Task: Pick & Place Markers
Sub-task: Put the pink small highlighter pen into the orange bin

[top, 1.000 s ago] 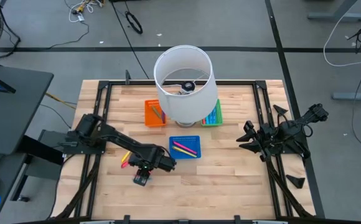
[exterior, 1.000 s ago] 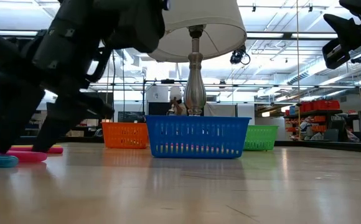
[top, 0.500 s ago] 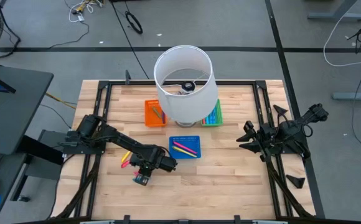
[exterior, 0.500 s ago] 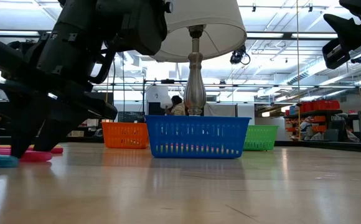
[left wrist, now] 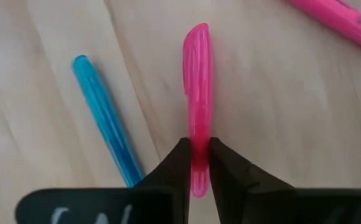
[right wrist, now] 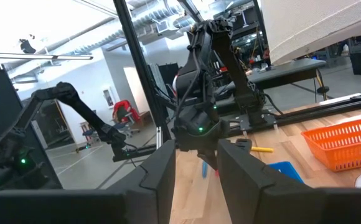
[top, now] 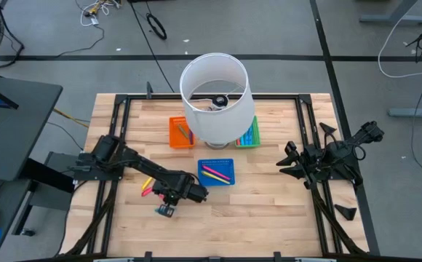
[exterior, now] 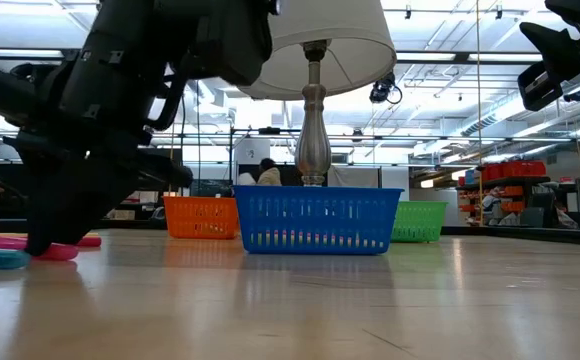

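the left gripper (left wrist: 197, 163) was pinched shut on a pink marker (left wrist: 197, 93) lying beside a blue marker (left wrist: 104, 115); the right gripper (right wrist: 195, 163) waited at the table's right edge, fingers parted and empty

Overall light: bright and even, from overhead fixtures in the room.
Glare: pale sheen on the wooden table (exterior: 370, 300) in the low view.
Shadows: soft and short.
Focus: left wrist view slightly soft on the pink marker (left wrist: 197, 99); near arm a dark silhouette.
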Tool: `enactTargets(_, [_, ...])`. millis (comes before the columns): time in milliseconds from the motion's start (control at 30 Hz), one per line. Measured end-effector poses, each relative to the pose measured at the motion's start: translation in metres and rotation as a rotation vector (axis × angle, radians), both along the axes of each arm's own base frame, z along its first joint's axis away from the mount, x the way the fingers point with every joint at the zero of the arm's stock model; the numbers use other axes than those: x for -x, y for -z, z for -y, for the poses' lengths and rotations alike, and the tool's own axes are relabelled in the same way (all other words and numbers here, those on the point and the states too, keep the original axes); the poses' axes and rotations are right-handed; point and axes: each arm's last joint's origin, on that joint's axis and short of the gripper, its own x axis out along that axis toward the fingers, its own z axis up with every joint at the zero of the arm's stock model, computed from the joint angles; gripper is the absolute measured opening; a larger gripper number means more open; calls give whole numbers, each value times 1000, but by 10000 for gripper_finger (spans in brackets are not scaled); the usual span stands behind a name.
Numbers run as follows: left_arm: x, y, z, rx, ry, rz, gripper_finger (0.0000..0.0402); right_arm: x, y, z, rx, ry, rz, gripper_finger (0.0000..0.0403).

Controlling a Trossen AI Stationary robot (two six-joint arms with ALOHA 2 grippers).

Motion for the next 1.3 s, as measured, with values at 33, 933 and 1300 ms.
enactTargets(33, [-1,-2,0,-18,6,13,49,0,0,0,0,-1,0,119])
enactTargets(933, [16,-82,10,-355,265,352,37,0,0,0,0,-1,0,119])
enactTargets(1300, [25,-84,30,-346,366,382,38,0,0,0,0,0,0,119])
